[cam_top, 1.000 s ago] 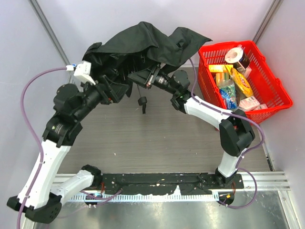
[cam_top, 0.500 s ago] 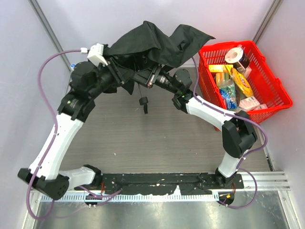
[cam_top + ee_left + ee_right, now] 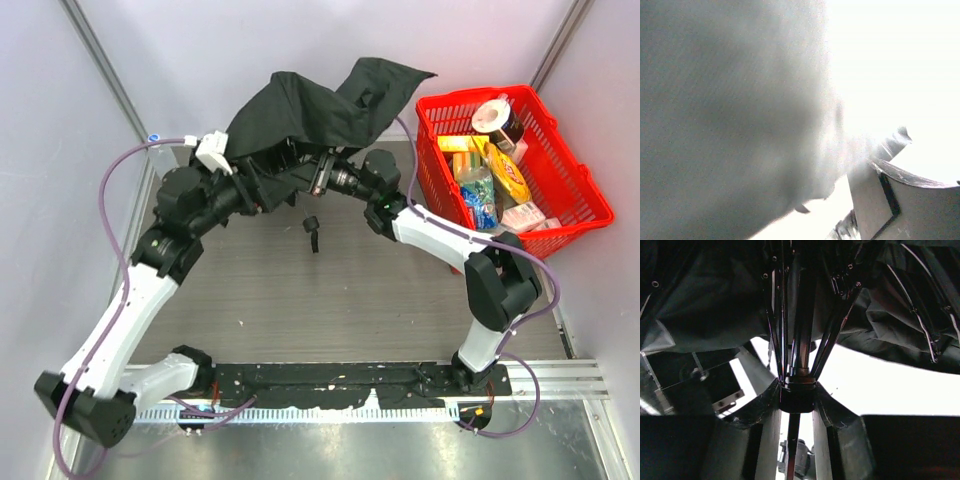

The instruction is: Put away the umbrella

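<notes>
Blk umbrella (image 3: 300,110), red basket (image 3: 570,232), grey wood-grain table (image 3: 300,290), white-blk left arm (image 3: 130,310)

A grey wood-grain surface (image 3: 300,300) fills the middle, closed in by pale, plain walls at the back (image 3: 200,40), left (image 3: 45,170) and right (image 3: 612,120). Slim metal posts (image 3: 100,65) run up the back corners. A brushed metal rail (image 3: 575,380) edges the near side. The light is soft and even.

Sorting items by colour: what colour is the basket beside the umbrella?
Red basket, clearest in the top external view.
</notes>
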